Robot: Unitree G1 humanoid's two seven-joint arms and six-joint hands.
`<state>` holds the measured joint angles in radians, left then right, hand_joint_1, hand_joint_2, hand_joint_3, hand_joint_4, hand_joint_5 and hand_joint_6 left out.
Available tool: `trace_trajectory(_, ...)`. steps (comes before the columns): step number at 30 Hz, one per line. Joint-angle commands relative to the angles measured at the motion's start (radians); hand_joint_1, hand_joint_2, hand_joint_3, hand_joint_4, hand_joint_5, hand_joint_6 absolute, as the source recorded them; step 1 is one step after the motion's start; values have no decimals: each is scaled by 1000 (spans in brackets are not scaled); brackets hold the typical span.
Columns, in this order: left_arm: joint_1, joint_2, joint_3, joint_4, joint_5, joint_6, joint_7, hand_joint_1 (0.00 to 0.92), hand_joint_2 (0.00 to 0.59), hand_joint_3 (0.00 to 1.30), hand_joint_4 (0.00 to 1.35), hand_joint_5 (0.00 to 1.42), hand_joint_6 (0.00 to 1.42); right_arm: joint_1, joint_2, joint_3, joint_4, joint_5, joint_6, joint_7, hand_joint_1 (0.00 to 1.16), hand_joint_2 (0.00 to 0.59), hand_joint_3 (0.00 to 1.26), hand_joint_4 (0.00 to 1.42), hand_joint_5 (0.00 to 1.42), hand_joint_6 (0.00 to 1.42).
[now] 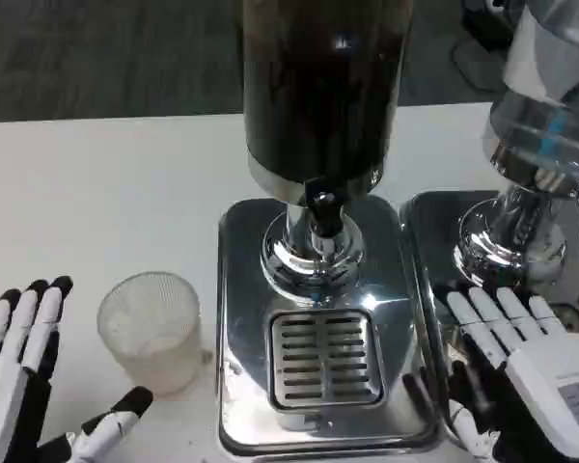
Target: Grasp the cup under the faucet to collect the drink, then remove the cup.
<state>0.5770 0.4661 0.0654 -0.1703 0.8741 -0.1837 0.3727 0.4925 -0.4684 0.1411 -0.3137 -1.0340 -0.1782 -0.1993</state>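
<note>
The desk (96, 183) is plain white. The cup (151, 328) on it is frosted, translucent white with faint vertical ribbing. The drink dispenser (318, 87) has a dark, nearly black tank above a mirror-bright silver base (241, 289), whose drip grille (326, 357) shows a pattern of dark parallel slots. The faucet (321, 204) is black. A second dispenser (550, 106) is clear with a pale blue tint over chrome. The left hand (19, 386) and right hand (531, 367) are white, with fingers (43, 309) white and tipped in black. The floor (106, 48) beyond is mottled grey.
</note>
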Motion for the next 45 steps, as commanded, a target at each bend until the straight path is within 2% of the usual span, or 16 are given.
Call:
trace_trajectory(1, -2, 14, -3, 11, -2, 5, -11, 0, 115, 0, 0, 0, 0, -11, 13, 7, 10, 11, 11, -14, 276, 568, 5, 0, 0, 0)
trace_trajectory(4, 0, 12, -4, 9, -2, 6, -12, 0, 114, 0, 0, 0, 0, -13, 22, 20, 10, 6, 13, -16, 277, 567, 5, 0, 0, 0)
trace_trajectory(13, -1, 10, -5, 20, -16, 0, -8, 0, 113, 0, 0, 0, 0, -8, 21, 13, 13, 17, 19, -17, 272, 563, 5, 0, 0, 0)
trace_trajectory(18, -8, 2, -2, 32, -64, -20, -6, 0, 102, 0, 0, 0, 0, -10, 25, 16, 13, 16, 24, -16, 265, 563, 5, 0, 0, 0)
trace_trajectory(20, -20, -4, 9, 56, -137, -75, 9, 0, 72, 0, 0, 0, 0, -12, 26, 15, 13, 19, 28, -11, 263, 563, 5, 0, 0, 0)
trace_trajectory(22, -30, -8, 20, 84, -183, -142, 51, 0, 68, 0, 0, 0, 0, -15, 27, 16, 12, 22, 30, -7, 261, 563, 5, 0, 0, 0)
trace_trajectory(26, -47, -13, 36, 137, -218, -257, 128, 0, 55, 0, 0, 18, 0, -25, 30, 23, 10, 18, 36, -2, 257, 563, 5, 0, 0, 0)
trace_trajectory(30, -73, -37, 47, 200, -289, -287, 114, 0, 58, 45, 0, 57, 0, -11, 51, 24, 1, 16, 61, -10, 253, 563, 8, 0, 0, 0)
trace_trajectory(34, -92, -37, 51, 237, -305, -308, 115, 0, 58, 50, 0, 72, 0, -6, 67, 44, 1, 1, 75, -16, 250, 563, 12, 0, 0, 0)
trace_trajectory(37, -132, -16, 41, 305, -361, -369, 77, 0, 36, 28, 0, 71, 0, -5, 80, 53, 4, -12, 86, -29, 249, 563, 13, 0, 0, 0)
trace_trajectory(40, -219, 16, 16, 481, -524, -513, -56, 6, 53, 0, 0, 20, 0, -11, 98, 65, 13, -13, 103, -27, 247, 563, 18, 0, 0, 0)
trace_trajectory(45, -296, 23, 28, 652, -525, -607, -70, 48, 52, 0, 0, 42, 0, -15, 129, 97, 29, -39, 126, -58, 245, 563, 22, 0, 0, 0)
